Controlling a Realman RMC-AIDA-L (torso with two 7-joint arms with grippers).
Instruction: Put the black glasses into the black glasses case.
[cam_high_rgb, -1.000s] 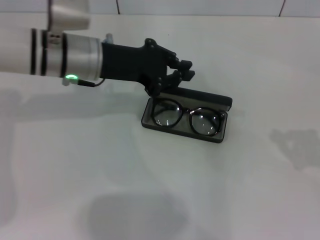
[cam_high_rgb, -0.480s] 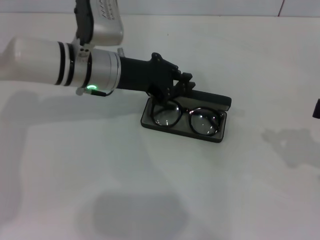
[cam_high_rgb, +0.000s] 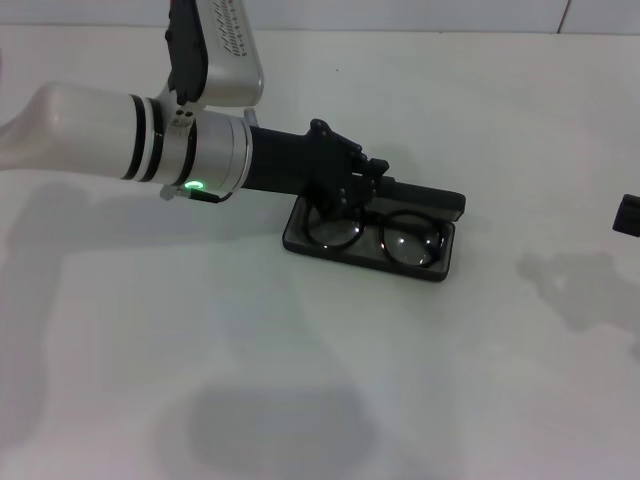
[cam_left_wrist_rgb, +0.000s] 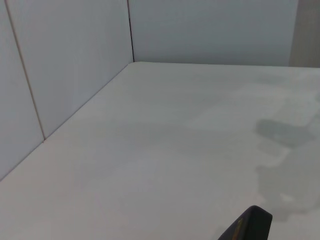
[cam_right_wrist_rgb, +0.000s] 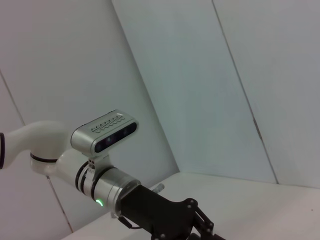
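Left claw, black and mounted on a white and silver arm with a green indicator light, reaches in from the robot's left and sits low over the left end of the black glasses case, at the hinge side where lid meets tray; whether its fingers are clenched or released cannot be told, as they merge with the dark case beneath. White worktop carries the case near its centre, with pale panelled walls rising behind. Case lies open, lid tilted back on the far side, tray facing up. Black glasses rest inside the tray, both round lenses facing upward, the left lens partly covered by the claw. Right claw shows only as a small dark block at the right edge of the head view, well apart from the case; its state cannot be told. Right wrist view shows the left arm and left claw from the side against the wall panels.
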